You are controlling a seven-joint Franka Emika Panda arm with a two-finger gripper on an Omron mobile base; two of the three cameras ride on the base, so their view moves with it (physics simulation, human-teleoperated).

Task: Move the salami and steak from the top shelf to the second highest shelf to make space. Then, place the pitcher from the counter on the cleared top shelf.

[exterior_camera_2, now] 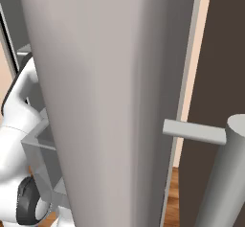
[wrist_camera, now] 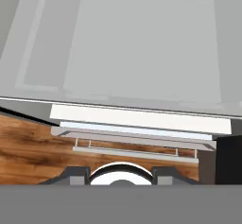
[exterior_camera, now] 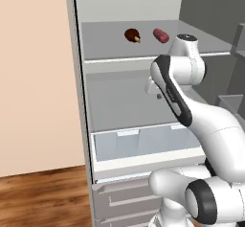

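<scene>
Left base view
- Landmark: the top shelf [exterior_camera: 103,46], the grey panel with the whitish front rim.
- The steak [exterior_camera: 132,35]: lies on the top shelf, mid-width, back from the rim.
- The salami [exterior_camera: 161,35]: lies on the top shelf, just beside the steak, on its right, apart from it.
- The second highest shelf [exterior_camera: 117,111]: directly below the top shelf, bare where I can see it.
- My arm: my elbow and wrist rise in front of the top shelf's right end; my hand sits below its rim, over the second highest shelf, mostly hidden behind my forearm.

Right base view
- The fridge door [exterior_camera_2: 110,101]: a broad grey slab blocks what lies toward the top shelf; no meats or pitcher legible.

Hand view
- Outlook: I look down on a bare grey panel and the wood floor; I judge it the second highest shelf, below the top shelf.
- My fingers: the tips are dark blocks at the lower edge; they stand wide apart. Nothing seems held.

Progress
- Done: nothing, by my judgement; both meats remain on the top shelf.
- Left: both meats down one level, then the pitcher up.
</scene>
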